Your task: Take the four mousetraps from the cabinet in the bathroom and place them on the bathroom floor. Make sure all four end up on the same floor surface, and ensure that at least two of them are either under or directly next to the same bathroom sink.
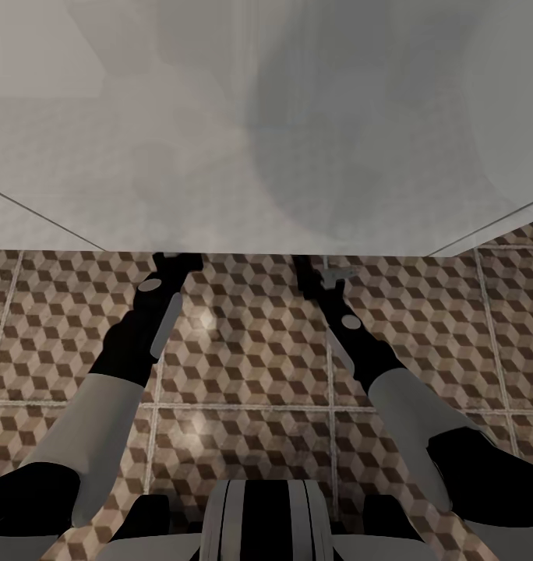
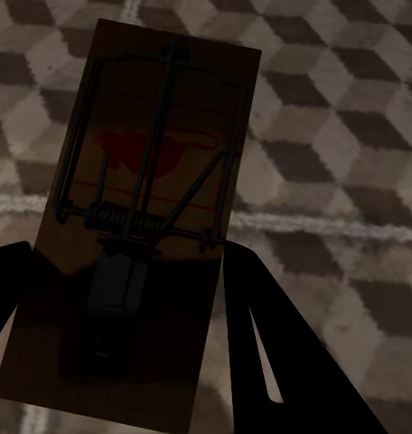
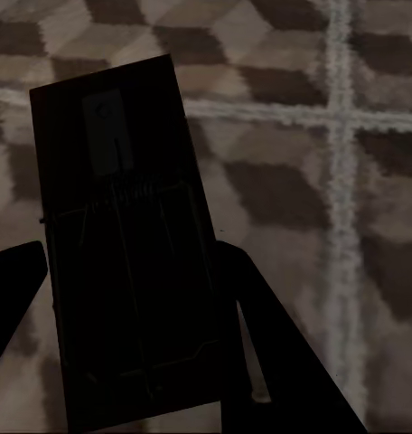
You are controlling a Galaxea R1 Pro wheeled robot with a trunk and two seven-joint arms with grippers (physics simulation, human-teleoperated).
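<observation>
In the left wrist view a tan mousetrap [image 2: 161,181] with a wire bar, a coil spring and a red mark sits between my left gripper's fingers [image 2: 278,353], held just above the cube-patterned bathroom floor [image 2: 351,145]. A second mousetrap [image 3: 125,226], dark in shadow, is held the same way by my right gripper's fingers [image 3: 260,344]. In the head view both arms reach forward low over the floor [image 1: 243,366]. The left gripper [image 1: 177,261] and right gripper [image 1: 313,269] have their tips at the lower edge of a wide white unit [image 1: 259,156]. I cannot make out the sink's basin or faucet. The cabinet is out of view.
The white unit spans the whole upper half of the head view and its underside hides the fingertips. Tiled floor with pale grout lines [image 1: 329,374] stretches between and beside the arms. My own base [image 1: 262,518] is at the bottom edge.
</observation>
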